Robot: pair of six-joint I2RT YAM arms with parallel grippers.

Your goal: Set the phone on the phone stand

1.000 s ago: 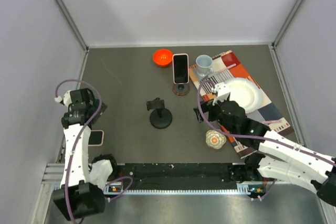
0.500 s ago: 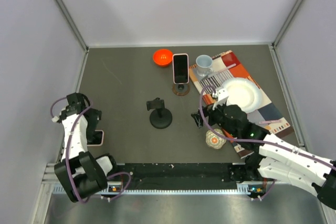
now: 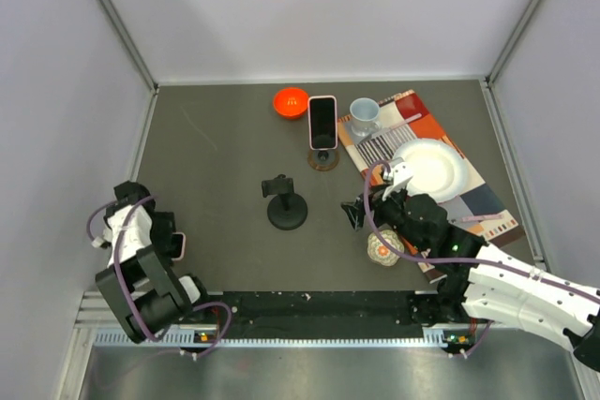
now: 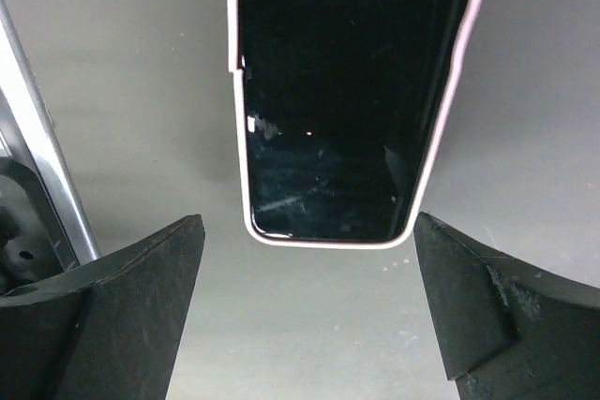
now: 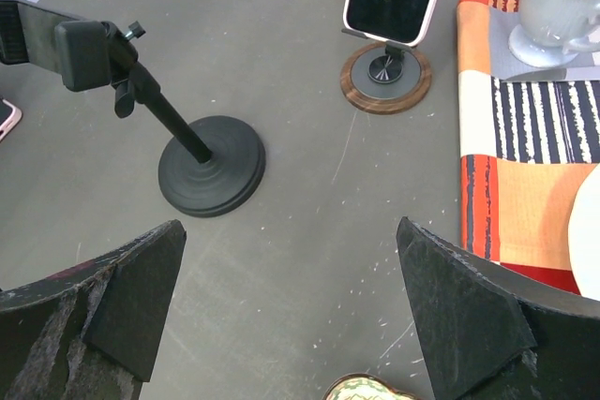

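A phone in a pink case point(image 3: 176, 246) lies flat on the table at the near left, mostly hidden under my left arm. In the left wrist view its dark screen point(image 4: 342, 91) fills the top, and its end lies just ahead of my fingertips. My left gripper point(image 4: 309, 316) is open and empty, low over the table point(image 3: 159, 234). The black phone stand point(image 3: 284, 201) with an empty clamp stands mid-table and also shows in the right wrist view point(image 5: 197, 152). My right gripper point(image 3: 354, 214) is open and empty to its right point(image 5: 291, 316).
A second pink-cased phone point(image 3: 322, 122) stands on a round wooden stand point(image 5: 386, 74) at the back. An orange bowl point(image 3: 291, 101), a mug point(image 3: 365, 114), a white plate point(image 3: 433, 168) on a striped placemat point(image 3: 483, 201), and a small patterned object point(image 3: 383, 248) lie around.
My left arm has swung toward the near left and come down over the lying phone. My right gripper has drifted slightly nearer and stays open.
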